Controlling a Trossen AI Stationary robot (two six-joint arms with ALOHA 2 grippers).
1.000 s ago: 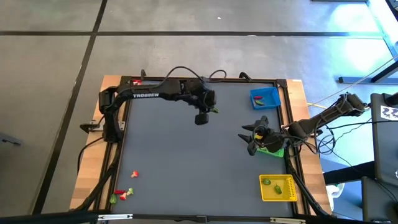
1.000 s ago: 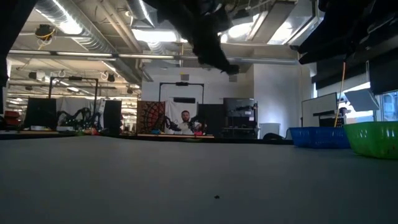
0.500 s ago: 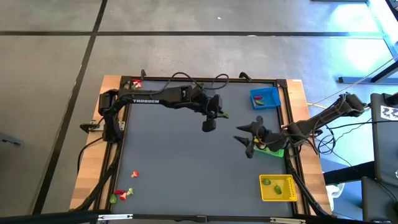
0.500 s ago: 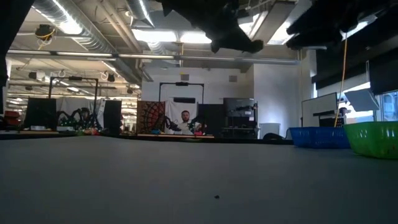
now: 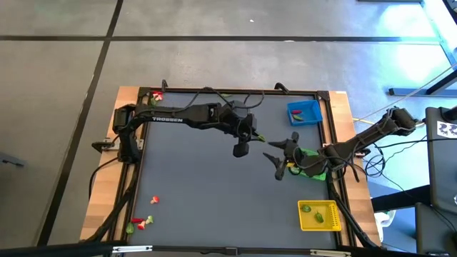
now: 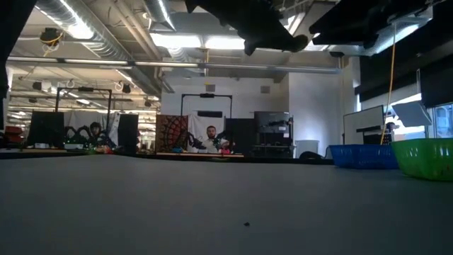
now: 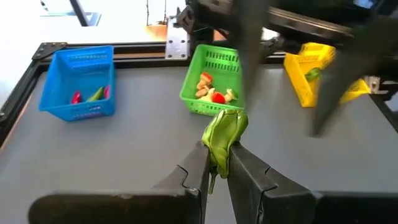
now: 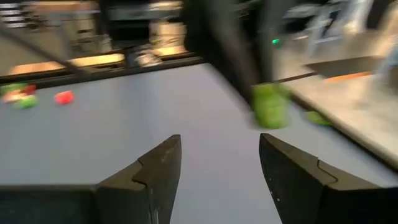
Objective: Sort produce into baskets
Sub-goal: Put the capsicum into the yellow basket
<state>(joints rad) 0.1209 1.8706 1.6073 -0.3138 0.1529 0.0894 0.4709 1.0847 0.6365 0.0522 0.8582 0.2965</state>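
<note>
Wrist view alone shows left claw (image 7: 216, 163) pinching green produce (image 7: 224, 134); right claw (image 8: 219, 163) gapes empty.

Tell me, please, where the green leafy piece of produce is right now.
The green leafy piece is pinched in the left gripper, held above mid-table in the high view, just left of the open right gripper and the green basket.

Overhead camera looks straight down, low one level across the table (image 5: 214, 185); both wrist views share it

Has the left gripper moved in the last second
Yes. In the high view the left gripper, shut on a green piece, has shifted right and closer to the green basket.
</note>
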